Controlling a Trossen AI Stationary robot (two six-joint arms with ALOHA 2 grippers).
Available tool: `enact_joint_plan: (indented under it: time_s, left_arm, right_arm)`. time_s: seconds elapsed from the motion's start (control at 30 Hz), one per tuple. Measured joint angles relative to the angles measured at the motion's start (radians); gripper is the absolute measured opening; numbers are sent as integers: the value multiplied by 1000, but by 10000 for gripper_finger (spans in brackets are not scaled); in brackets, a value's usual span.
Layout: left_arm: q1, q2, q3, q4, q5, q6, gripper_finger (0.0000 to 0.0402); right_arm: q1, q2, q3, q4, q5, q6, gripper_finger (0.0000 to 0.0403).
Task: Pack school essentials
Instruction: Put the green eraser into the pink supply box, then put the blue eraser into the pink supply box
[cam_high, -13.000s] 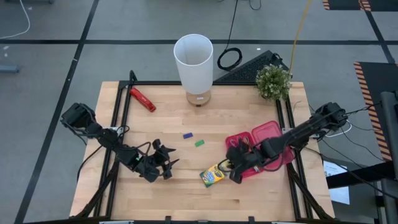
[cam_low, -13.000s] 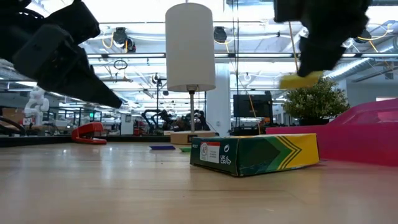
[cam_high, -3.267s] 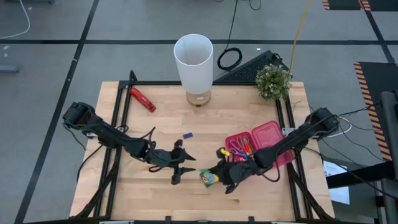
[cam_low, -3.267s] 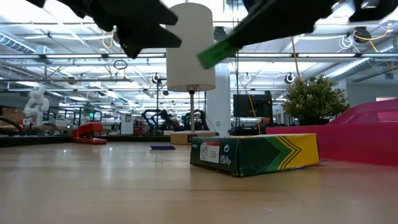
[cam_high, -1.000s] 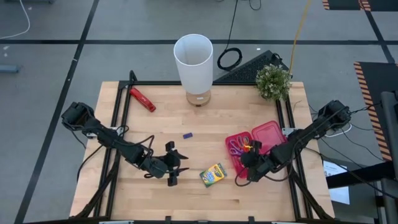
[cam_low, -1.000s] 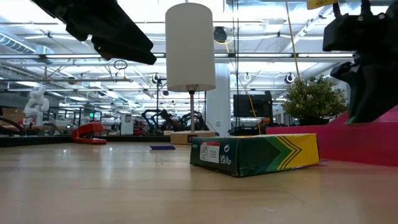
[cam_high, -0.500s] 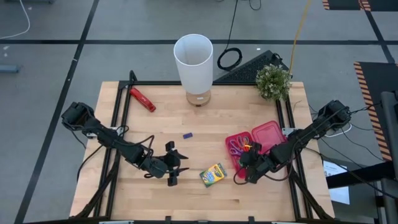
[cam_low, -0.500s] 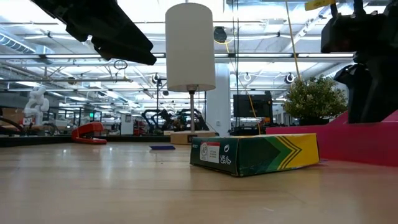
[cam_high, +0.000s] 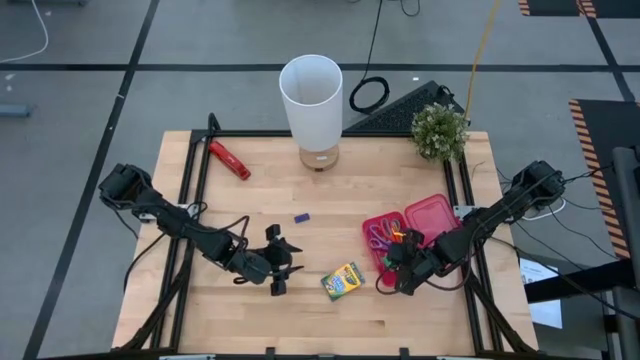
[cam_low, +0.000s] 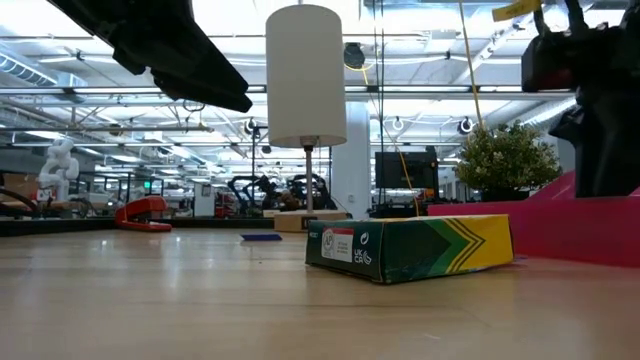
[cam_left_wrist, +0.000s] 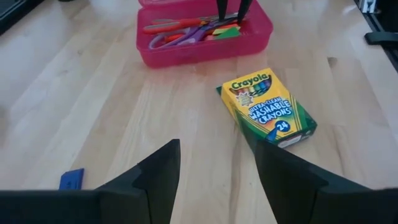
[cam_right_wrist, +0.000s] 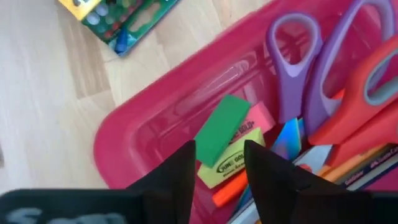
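On wooden table: crayon box | left pincer released | right pincer released, over case

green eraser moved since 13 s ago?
Yes. It lay on the bare table right of the blue eraser; now the green eraser lies in the pink case, under the open right claw.

In the right wrist view the crayon box is cut by the edge, so we see only one corner. The purple scissors and red scissors show mostly handles, part of a blade in frame. In the low view both arms are dark shapes cut off at the top. We can't read the blue eraser from above; too small. In the left wrist view it sits partly behind a finger.
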Motion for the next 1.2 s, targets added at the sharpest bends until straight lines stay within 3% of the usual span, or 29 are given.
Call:
enact_joint_plan:
  time_s: [0.37,0.63,0.9,1.2]
  left_arm:
    - [1,0,0,-1,-4,2,209]
    - [1,0,0,-1,-5,3,209]
    - [6,0,0,-9,-32,20,209]
    - [99,0,-43,-110,-124,46,209]
  right_arm:
    - [-39,-1,-68,107,-94,-27,5]
    - [-51,0,-72,209,-137,-33,5]
    - [-65,-29,-72,160,-139,-28,1]
    - [-51,-159,-72,200,27,-12,1]
